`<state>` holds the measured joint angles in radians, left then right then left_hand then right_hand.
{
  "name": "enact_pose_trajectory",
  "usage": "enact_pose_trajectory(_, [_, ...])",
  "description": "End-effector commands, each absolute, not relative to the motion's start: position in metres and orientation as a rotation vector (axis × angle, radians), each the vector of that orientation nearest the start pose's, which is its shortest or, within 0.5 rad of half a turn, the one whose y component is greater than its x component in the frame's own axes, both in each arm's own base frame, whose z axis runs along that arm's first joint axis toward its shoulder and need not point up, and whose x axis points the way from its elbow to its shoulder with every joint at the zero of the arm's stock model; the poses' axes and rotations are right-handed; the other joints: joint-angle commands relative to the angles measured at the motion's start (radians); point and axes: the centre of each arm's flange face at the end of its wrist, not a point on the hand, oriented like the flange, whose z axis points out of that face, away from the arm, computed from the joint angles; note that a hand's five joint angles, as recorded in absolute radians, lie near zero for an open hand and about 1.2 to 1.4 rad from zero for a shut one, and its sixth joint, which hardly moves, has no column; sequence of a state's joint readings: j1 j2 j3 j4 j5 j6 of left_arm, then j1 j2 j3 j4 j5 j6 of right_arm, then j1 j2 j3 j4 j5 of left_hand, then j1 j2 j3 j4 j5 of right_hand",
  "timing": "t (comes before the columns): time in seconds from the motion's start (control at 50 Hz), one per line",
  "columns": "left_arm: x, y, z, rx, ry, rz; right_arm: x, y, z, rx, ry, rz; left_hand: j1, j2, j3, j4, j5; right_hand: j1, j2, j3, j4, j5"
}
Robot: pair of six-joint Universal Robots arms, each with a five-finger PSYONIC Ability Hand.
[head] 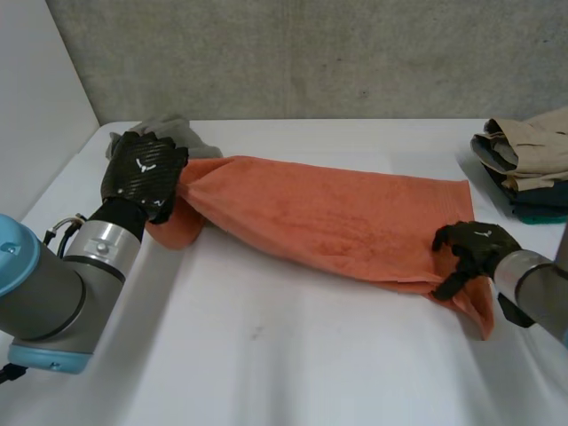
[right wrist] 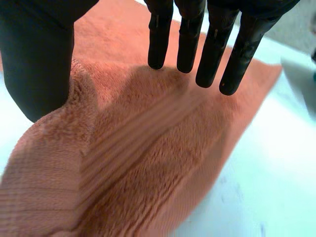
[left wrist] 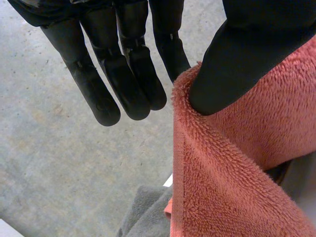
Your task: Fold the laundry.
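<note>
An orange towel (head: 328,217) lies stretched across the white table (head: 266,355) from left to right. My left hand (head: 142,173) is at its left end, where the cloth bunches and is lifted off the table. In the left wrist view the thumb (left wrist: 237,64) presses the towel's edge (left wrist: 237,173) against the side of the straight fingers (left wrist: 123,84). My right hand (head: 475,244) is at the towel's right end. Its fingers (right wrist: 187,39) are straight and spread from the thumb (right wrist: 39,64), with the towel (right wrist: 148,163) lying loose below them.
A grey cloth (head: 169,131) lies crumpled at the back left, just behind my left hand, and appears as grey cloth (left wrist: 145,212) beside the towel. A stack of folded clothes (head: 528,164) sits at the table's back right edge. A concrete wall rises behind the table.
</note>
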<state>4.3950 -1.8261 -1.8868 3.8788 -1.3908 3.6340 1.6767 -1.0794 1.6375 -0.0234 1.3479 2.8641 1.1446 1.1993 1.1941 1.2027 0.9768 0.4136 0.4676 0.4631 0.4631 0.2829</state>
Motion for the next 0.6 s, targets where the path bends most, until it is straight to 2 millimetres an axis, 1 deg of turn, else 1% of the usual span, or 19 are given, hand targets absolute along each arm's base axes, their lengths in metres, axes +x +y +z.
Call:
enact_pose_trajectory(0.02, [-0.244,-0.282,0.2,0.986,1.786,-2.359,0.168,-0.303,0.129,-0.615,2.616,-1.318,0.252,0.197,0.202,0.194,0.245,0.173,0.119,0.124,0.124,0.129])
enact_pose_trajectory(0.06, [-0.244,-0.282,0.198,0.992,1.806,-2.346,0.167,-0.3,0.127,-0.626,2.609,-1.298,0.252,0.197,0.202,0.194,0.245,0.229,0.175,0.179,0.179,0.185])
enact_pose_trajectory(0.12, [-0.244,-0.28,0.197,0.999,1.822,-2.334,0.167,-0.292,0.127,-0.672,2.594,-1.283,0.252,0.197,0.202,0.194,0.245,0.381,0.327,0.332,0.332,0.338])
enact_pose_trajectory(0.16, [-0.244,-0.28,0.196,1.002,1.828,-2.328,0.167,-0.289,0.129,-0.701,2.587,-1.291,0.252,0.197,0.202,0.194,0.245,0.598,0.544,0.548,0.548,0.554])
enact_pose_trajectory(0.18, [-0.244,-0.28,0.195,1.006,1.83,-2.322,0.166,-0.289,0.13,-0.724,2.584,-1.31,0.252,0.197,0.202,0.194,0.245,0.811,0.757,0.762,0.762,0.767])
enact_pose_trajectory(0.2, [-0.243,-0.279,0.194,1.008,1.836,-2.315,0.164,-0.289,0.13,-0.731,2.584,-1.321,0.252,0.197,0.202,0.194,0.245,0.95,0.896,0.901,0.901,0.906])
enact_pose_trajectory(0.24, [-0.243,-0.278,0.193,1.014,1.849,-2.302,0.161,-0.29,0.133,-0.749,2.579,-1.36,0.252,0.197,0.202,0.194,0.245,0.983,0.929,0.933,0.933,0.939])
enact_pose_trajectory(0.3, [-0.242,-0.274,0.187,1.041,1.914,-2.243,0.16,-0.289,0.144,-0.806,2.555,-1.441,0.252,0.197,0.202,0.194,0.245,0.983,0.929,0.933,0.933,0.939])
enact_pose_trajectory(0.32, [-0.241,-0.271,0.185,1.051,1.937,-2.221,0.159,-0.287,0.151,-0.844,2.544,-1.473,0.252,0.197,0.202,0.194,0.245,0.983,0.929,0.933,0.933,0.939])
enact_pose_trajectory(0.38, [-0.237,-0.259,0.179,1.093,2.057,-2.106,0.158,-0.285,0.163,-0.926,2.535,-1.53,0.252,0.197,0.202,0.194,0.245,0.983,0.929,0.933,0.933,0.939])
enact_pose_trajectory(0.4, [-0.236,-0.255,0.179,1.106,2.086,-2.076,0.157,-0.282,0.173,-0.997,2.528,-1.565,0.252,0.197,0.202,0.194,0.245,0.983,0.929,0.933,0.933,0.939])
enact_pose_trajectory(0.42, [-0.233,-0.247,0.183,1.121,2.138,-2.023,0.157,-0.28,0.178,-1.036,2.525,-1.577,0.252,0.197,0.202,0.194,0.245,0.983,0.929,0.933,0.933,0.939])
enact_pose_trajectory(0.46, [-0.229,-0.238,0.188,1.132,2.188,-1.967,0.157,-0.275,0.191,-1.116,2.516,-1.604,0.252,0.197,0.202,0.194,0.245,0.983,0.929,0.933,0.933,0.939])
enact_pose_trajectory(0.48, [-0.227,-0.234,0.192,1.134,2.204,-1.948,0.156,-0.269,0.204,-1.206,2.514,-1.619,0.252,0.197,0.202,0.194,0.245,0.983,0.929,0.933,0.933,0.939])
enact_pose_trajectory(0.5, [-0.223,-0.226,0.203,1.131,2.23,-1.917,0.156,-0.265,0.211,-1.252,2.51,-1.623,0.252,0.197,0.202,0.194,0.245,0.983,0.929,0.933,0.933,0.939])
enact_pose_trajectory(0.54, [-0.217,-0.217,0.215,1.124,2.247,-1.896,0.154,-0.258,0.225,-1.346,2.502,-1.639,0.252,0.197,0.202,0.194,0.245,0.983,0.929,0.933,0.933,0.939])
enact_pose_trajectory(0.56, [-0.215,-0.213,0.222,1.122,2.251,-1.889,0.15,-0.253,0.243,-1.41,2.497,-1.683,0.252,0.197,0.202,0.194,0.245,0.983,0.929,0.933,0.933,0.939])
enact_pose_trajectory(0.58, [-0.21,-0.203,0.234,1.12,2.249,-1.876,0.149,-0.25,0.252,-1.44,2.495,-1.703,0.252,0.197,0.202,0.194,0.245,0.983,0.929,0.933,0.933,0.939])
enact_pose_trajectory(0.6, [-0.208,-0.198,0.241,1.123,2.236,-1.88,0.147,-0.247,0.262,-1.46,2.488,-1.731,0.252,0.197,0.202,0.194,0.245,0.983,0.929,0.933,0.933,0.939])
